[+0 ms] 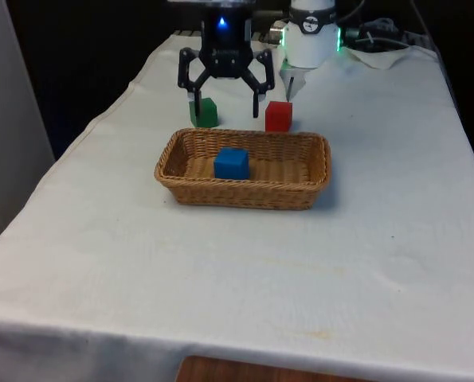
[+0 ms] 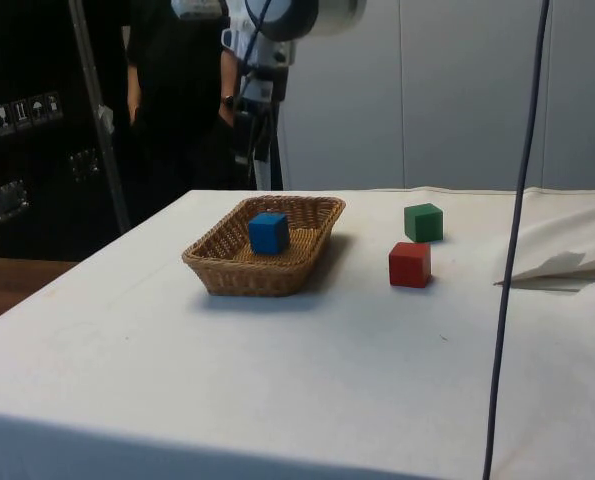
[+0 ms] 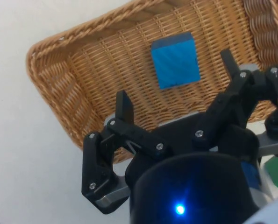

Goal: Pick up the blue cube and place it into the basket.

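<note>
Front view first, from its left: the white cloth point(image 1: 101, 263) runs bare from the table's left edge to the wicker basket point(image 1: 316, 171), which sits near the table's middle. The blue cube point(image 1: 232, 163) lies flat on the basket's floor, left of centre, clear of every wall. Behind the basket's far rim stands a green cube point(image 1: 204, 113), then a red cube point(image 1: 279, 116) further right, both close to the rim but apart from it. The gripper point(image 1: 225, 91) hangs above the far part of the basket, fingers spread wide and holding nothing. To the right of the basket the cloth lies open up to the table edge.

From the side, a person in dark clothes point(image 2: 177, 90) stands behind the table.
</note>
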Tool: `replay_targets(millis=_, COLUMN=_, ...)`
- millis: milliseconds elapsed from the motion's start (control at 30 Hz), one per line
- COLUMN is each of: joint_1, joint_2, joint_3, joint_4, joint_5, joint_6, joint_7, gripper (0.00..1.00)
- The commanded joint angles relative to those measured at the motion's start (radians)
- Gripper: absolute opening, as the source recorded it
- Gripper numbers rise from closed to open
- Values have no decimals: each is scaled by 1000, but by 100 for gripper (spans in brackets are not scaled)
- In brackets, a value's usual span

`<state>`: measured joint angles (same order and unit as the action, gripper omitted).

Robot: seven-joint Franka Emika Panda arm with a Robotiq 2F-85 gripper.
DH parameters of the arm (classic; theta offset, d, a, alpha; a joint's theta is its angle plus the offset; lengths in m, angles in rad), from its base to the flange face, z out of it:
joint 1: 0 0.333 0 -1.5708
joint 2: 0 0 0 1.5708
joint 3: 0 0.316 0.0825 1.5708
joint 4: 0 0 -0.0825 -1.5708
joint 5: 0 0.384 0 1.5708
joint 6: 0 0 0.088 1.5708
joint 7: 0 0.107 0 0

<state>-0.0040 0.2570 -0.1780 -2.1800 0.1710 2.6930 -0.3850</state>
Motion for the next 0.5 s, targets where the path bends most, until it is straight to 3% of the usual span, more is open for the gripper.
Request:
replay_targets(millis=0, joint_1=4, joint_2=-2, joint_3=-7, joint_4=11, joint_5=-13, joint_6=-20, joint_7=11, gripper=100)
replay_targets(millis=167, joint_1=4, joint_2=-7, joint_3=-9, joint_4=40, joint_5=-16, joint_6=-66, joint_7=17, gripper=100)
replay_targets(millis=200, joint_1=0, joint_2=-8, joint_3=-2, joint_4=31, joint_5=0, joint_6=-46, joint_7=2, gripper=100)
replay_targets(millis=433, joint_1=4, joint_2=-7, joint_3=-14, joint_4=83, joint_5=-21, joint_6=-138, joint_7=25, gripper=100)
replay_targets(millis=467, joint_1=0, joint_2=-8, joint_3=-7, joint_4=86, joint_5=-3, joint_6=-137, joint_7=10, gripper=100)
